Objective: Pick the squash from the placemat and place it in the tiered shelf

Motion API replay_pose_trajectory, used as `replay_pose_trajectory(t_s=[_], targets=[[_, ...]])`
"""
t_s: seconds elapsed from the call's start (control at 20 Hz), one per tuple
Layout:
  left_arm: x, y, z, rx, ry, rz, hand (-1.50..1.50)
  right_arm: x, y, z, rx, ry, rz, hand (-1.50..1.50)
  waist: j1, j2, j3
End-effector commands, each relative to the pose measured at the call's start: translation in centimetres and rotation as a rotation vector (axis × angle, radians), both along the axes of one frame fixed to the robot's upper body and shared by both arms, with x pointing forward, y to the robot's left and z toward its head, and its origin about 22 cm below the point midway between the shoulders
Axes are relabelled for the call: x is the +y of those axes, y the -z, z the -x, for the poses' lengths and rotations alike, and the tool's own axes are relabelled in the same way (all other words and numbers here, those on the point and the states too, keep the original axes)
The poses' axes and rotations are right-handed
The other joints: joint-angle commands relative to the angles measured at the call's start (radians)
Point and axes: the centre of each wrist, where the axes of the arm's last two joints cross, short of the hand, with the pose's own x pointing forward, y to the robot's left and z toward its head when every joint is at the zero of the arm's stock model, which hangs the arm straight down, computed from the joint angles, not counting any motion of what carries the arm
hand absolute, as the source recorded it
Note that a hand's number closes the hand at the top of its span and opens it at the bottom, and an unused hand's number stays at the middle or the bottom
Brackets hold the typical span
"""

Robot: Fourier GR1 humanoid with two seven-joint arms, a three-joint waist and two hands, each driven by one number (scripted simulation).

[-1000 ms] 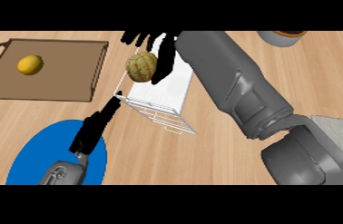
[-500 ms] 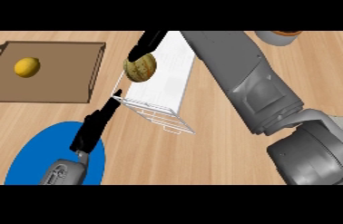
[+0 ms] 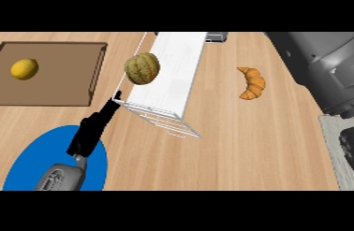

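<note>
Our left hand [image 3: 95,127] reaches up from the lower left over the blue placemat [image 3: 31,160], its black fingers straight and together, the tips just beside the near corner of the tiered shelf [image 3: 173,80]; it holds nothing. Of our right side only the grey forearm [image 3: 318,61] shows along the right edge, and the hand itself is out of sight.

The squash [image 3: 142,68] is round, green-tan with faint ribs, and sits at the left rim of the shelf's upper tier, clear of both hands. The shelf is white wire with a flat pale panel, long and narrow, running away from us. The placemat is a smooth oval lying flat on the wooden bench [image 3: 228,150].

To the left a brown tray [image 3: 62,92] holds a yellow lemon [image 3: 24,69]. Right of the shelf, well apart, lies a golden curved croissant [image 3: 252,82].
</note>
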Motion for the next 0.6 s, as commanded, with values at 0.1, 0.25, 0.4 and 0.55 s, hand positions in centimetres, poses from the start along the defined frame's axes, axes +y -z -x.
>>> replay_pose_trajectory(t_s=[0.1,0.25,0.4,0.55], targets=[[-0.6,-0.4,-0.3,-0.01,0.026,0.013,0.0,-6.8,-1.4,-0.4,-0.042,0.065,0.007,-1.5,0.012,0.014,0.003],[-0.4,-0.6,-0.5,-0.019,0.022,0.006,0.0,-9.6,-2.8,-0.1,-0.064,0.056,0.021,-1.5,0.017,0.019,0.004],[-1.0,-0.3,-0.3,-0.024,0.034,0.006,0.0,-11.3,-3.5,0.1,-0.082,0.035,0.039,-1.5,0.026,0.022,0.004],[-0.2,0.0,-0.3,-0.017,0.029,0.005,0.0,-13.1,-2.9,0.2,-0.081,-0.007,0.056,-1.5,0.022,0.023,0.004]])
